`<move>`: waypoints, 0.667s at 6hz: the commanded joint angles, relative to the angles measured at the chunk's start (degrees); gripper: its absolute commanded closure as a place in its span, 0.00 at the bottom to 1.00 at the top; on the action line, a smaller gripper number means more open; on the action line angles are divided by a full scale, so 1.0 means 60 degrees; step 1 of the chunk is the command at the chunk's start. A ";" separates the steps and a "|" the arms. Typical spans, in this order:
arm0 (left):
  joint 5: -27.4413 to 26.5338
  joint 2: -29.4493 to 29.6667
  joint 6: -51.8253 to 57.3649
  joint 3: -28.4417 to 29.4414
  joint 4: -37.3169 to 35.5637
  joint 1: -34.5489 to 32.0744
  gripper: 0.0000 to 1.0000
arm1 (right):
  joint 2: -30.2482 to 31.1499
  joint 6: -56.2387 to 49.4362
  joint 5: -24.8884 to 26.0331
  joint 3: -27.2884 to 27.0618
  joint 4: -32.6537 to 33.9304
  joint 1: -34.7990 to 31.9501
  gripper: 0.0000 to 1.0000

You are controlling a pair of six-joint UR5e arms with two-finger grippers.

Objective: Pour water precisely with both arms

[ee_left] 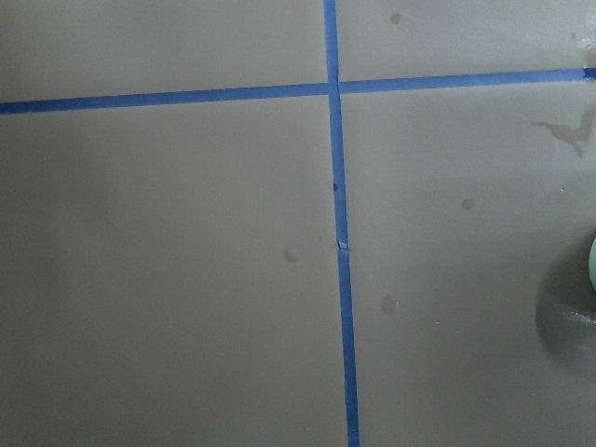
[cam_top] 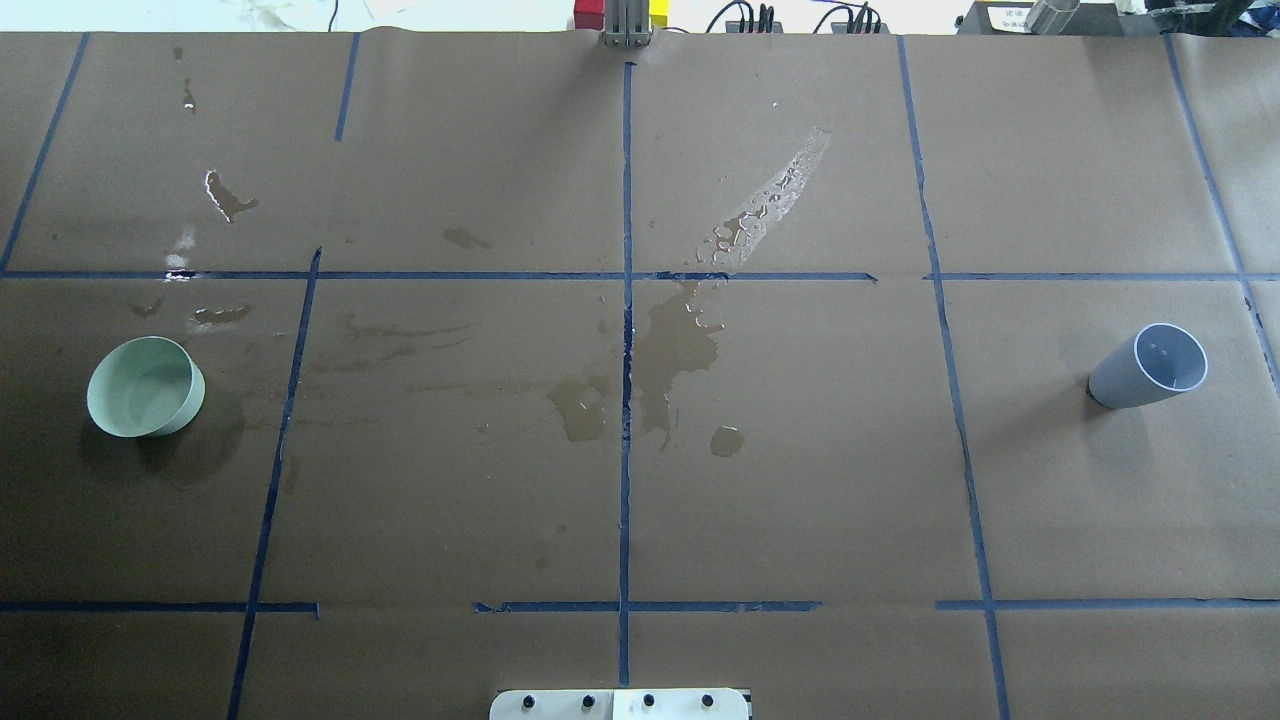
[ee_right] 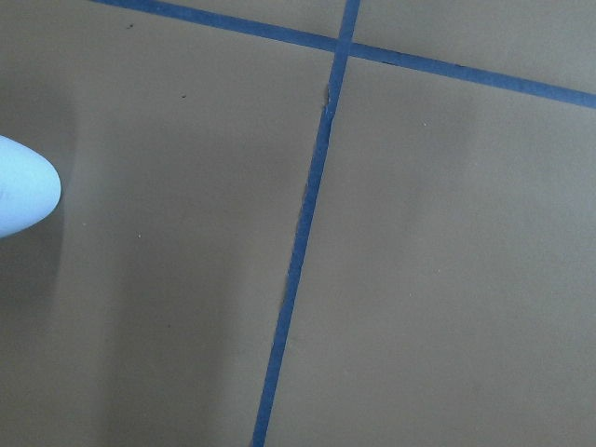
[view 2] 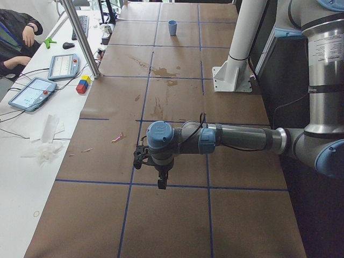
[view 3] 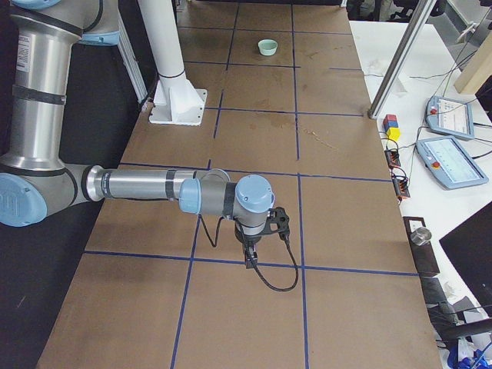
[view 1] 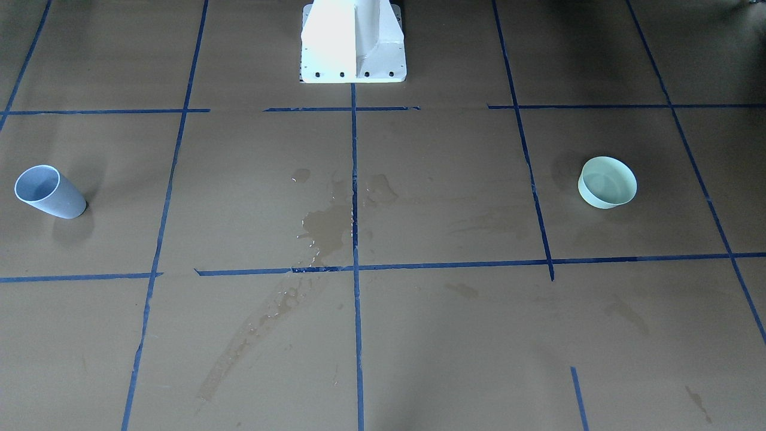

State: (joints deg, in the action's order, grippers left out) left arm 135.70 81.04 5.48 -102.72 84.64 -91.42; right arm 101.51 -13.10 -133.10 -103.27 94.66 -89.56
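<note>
A grey-blue cup (view 1: 48,191) stands upright on the brown paper at the robot's right; it also shows in the overhead view (cam_top: 1148,366) and far off in the exterior left view (view 2: 172,27). A pale green bowl (view 1: 607,182) stands at the robot's left, also seen from overhead (cam_top: 145,387) and from the right (view 3: 267,47). No water can be made out in either. The left gripper (view 2: 161,184) and the right gripper (view 3: 250,260) point down high above the table. They show only in the side views, so I cannot tell whether they are open or shut.
Dark wet spill patches (cam_top: 680,340) lie around the middle blue tape line. The white pedestal (view 1: 353,42) stands at the robot's edge. A side table with tablets (view 2: 32,91) and a seated operator (view 2: 16,43) runs along the far edge.
</note>
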 commanded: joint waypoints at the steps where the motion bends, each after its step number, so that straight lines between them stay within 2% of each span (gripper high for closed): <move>1: -0.0014 0.0000 0.0024 0.0097 0.0014 0.0075 0.00 | 0.0000 0.0000 -0.0010 0.0000 -0.0014 0.0000 0.00; 4: -0.0072 0.0261 -0.0092 -0.0136 0.0029 0.0207 0.00 | -0.0014 0.0000 -0.0010 -0.0102 -0.0015 0.0000 0.00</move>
State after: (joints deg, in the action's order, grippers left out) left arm 135.54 81.70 5.15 -103.39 84.76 -90.34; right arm 101.49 -13.09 -133.15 -103.64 94.57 -89.59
